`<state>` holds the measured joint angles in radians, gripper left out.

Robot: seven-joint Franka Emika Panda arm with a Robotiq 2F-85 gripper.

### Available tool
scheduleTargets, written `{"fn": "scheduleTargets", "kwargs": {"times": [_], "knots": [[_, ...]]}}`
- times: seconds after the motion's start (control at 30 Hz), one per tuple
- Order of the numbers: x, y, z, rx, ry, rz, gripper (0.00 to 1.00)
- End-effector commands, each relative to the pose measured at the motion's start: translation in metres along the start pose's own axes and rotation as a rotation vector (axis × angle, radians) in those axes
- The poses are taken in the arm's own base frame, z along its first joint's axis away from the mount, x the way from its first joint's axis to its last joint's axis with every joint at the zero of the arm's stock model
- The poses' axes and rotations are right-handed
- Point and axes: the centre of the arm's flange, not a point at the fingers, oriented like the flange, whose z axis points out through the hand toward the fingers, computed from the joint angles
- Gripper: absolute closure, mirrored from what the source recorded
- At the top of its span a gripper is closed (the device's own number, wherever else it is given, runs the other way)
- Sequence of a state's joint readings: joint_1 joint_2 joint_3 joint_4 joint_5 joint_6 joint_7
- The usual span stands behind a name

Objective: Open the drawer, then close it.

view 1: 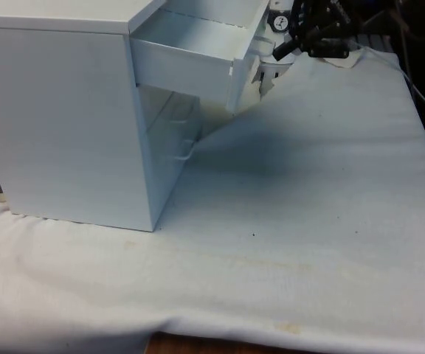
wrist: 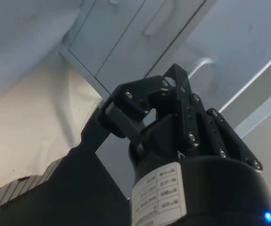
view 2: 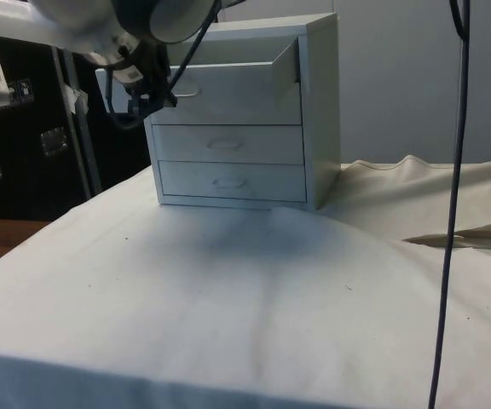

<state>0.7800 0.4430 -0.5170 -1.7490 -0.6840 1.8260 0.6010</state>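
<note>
Gripper (view 2: 143, 95): black, two-fingered; its fingers are closed. It sits at the front of the top drawer (view 1: 198, 55), by the handle (view 2: 186, 89), placed to push or pull.
Top drawer: pulled out of the chest of drawers (view 2: 314, 111); smooth white box. Lower drawers flush.
White cloth (view 1: 308, 221): wrinkled, beneath chest.

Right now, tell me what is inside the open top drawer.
In the front view the top drawer stands pulled out of the chest of drawers, and the part of its white inside that shows holds nothing. The drawer's floor along the near side wall is hidden by that wall.
</note>
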Motion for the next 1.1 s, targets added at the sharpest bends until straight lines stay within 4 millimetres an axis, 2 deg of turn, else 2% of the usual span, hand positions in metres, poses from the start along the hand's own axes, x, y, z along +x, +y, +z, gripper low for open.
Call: {"fn": "scheduleTargets", "kwargs": {"times": [0.0,1.07], "knots": [[0.0,0.001,0.0,-0.004,0.0,-0.001,1.0],[0.006,0.044,0.05,-0.047,-0.06,0.007,1.0]]}}
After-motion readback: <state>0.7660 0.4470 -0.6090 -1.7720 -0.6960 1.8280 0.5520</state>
